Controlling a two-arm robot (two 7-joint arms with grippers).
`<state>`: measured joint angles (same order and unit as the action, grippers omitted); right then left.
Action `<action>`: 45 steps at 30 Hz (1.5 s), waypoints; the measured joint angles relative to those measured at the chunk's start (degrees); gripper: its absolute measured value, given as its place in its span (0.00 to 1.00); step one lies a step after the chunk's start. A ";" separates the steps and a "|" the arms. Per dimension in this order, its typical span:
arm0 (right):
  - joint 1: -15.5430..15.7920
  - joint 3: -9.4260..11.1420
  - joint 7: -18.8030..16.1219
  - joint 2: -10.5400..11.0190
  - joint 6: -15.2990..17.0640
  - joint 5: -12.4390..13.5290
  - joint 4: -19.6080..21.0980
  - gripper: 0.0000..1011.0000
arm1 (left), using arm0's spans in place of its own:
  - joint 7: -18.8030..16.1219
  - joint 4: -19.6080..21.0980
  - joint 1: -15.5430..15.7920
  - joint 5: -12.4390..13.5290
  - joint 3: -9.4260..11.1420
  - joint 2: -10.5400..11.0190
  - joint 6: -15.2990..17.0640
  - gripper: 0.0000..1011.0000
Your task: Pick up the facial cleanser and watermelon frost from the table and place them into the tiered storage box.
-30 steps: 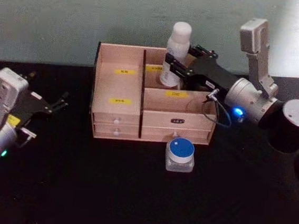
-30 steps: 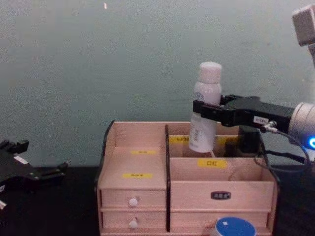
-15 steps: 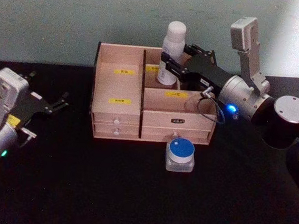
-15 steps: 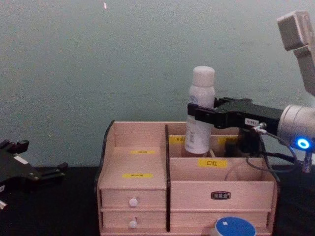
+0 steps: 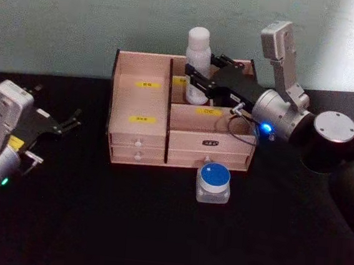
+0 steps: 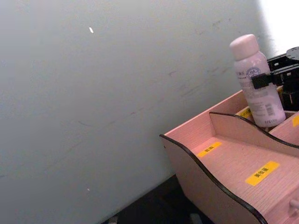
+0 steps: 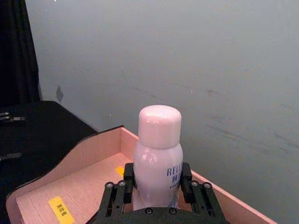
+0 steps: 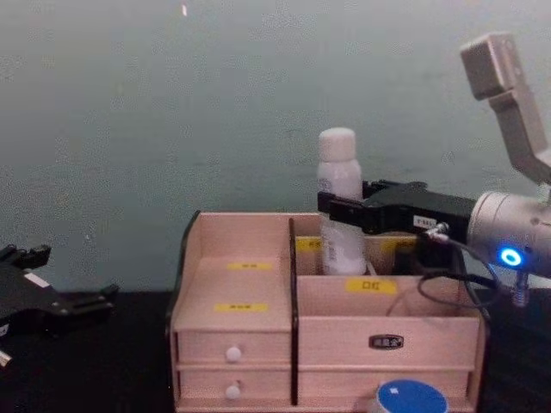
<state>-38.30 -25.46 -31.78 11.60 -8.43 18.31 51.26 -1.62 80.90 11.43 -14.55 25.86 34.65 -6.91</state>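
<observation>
The facial cleanser [image 5: 196, 59], a tall white bottle, stands upright with its lower end inside the back right compartment of the tiered storage box [image 5: 124, 102]. My right gripper [image 5: 198, 79] is shut on its body, reaching in from the right. The chest view shows the bottle [image 8: 339, 194] held by the gripper [image 8: 343, 206] above the box [image 8: 379, 320]. In the right wrist view, fingers [image 7: 126, 179] press both sides of the bottle [image 7: 158, 149]. The watermelon frost [image 5: 213, 181], a blue-lidded jar, sits on the table before the box. My left gripper [image 5: 71, 121] rests open at the left.
The box's left compartments [image 6: 224, 158] and small front drawers [image 8: 232, 354] lie beside the bottle's compartment. A pale wall stands close behind the box. Black tabletop stretches between my left gripper and the box and in front of the jar [image 8: 403, 399].
My right gripper has carried the bottle leftward and down, so its base now sits lower in the back compartment. The jar and left arm have not moved.
</observation>
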 joint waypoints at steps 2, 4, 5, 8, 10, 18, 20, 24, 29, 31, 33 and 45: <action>-0.12 0.06 -0.08 -0.24 -0.02 -0.12 -0.45 0.59 | 0.00 0.00 0.00 0.00 0.00 0.00 0.00 0.99; -0.17 0.14 -0.18 -0.36 -0.02 -0.14 -0.66 0.59 | 0.00 0.00 0.00 0.00 0.00 0.00 0.00 0.99; -0.19 0.22 -0.31 -0.46 0.00 -0.14 -0.85 0.59 | 0.00 0.00 0.00 0.00 0.00 0.00 0.00 0.99; -0.20 0.37 -0.45 -0.60 0.17 -0.14 -1.10 0.59 | 0.00 0.00 0.00 0.00 0.00 0.00 0.00 0.99; -0.20 0.52 -0.56 -0.67 0.48 -0.11 -1.20 0.59 | 0.00 0.00 0.00 0.00 0.00 0.00 0.00 0.99; -0.14 0.74 -0.75 -0.77 0.82 -0.14 -1.55 0.59 | 0.00 0.00 0.00 0.00 0.00 0.00 0.00 0.99; -0.13 0.73 -0.73 -0.79 0.80 -0.19 -1.63 0.59 | 0.00 0.00 0.00 0.00 0.00 0.00 0.00 0.99; -0.11 0.74 -0.71 -0.81 0.78 -0.30 -1.70 0.59 | 0.00 0.00 0.00 0.00 0.00 0.00 0.00 0.99; -0.08 0.72 -0.67 -0.80 0.78 -0.31 -1.66 0.59 | 0.00 0.00 0.00 0.00 0.00 0.00 0.00 0.99; -0.07 0.72 -0.66 -0.80 0.78 -0.32 -1.65 0.59 | 0.00 0.00 0.00 0.00 0.00 0.00 0.00 0.99; -0.06 0.71 -0.64 -0.79 0.78 -0.32 -1.63 0.59 | 0.00 0.00 0.00 0.00 0.00 0.00 0.00 0.99; -0.06 0.70 -0.63 -0.73 0.80 -0.32 -1.57 0.59 | 0.00 0.00 0.00 0.00 0.00 0.00 0.00 0.99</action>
<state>-38.36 -24.75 -32.41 10.87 -7.63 17.99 49.69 -1.62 80.90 11.43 -14.55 25.86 34.65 -6.91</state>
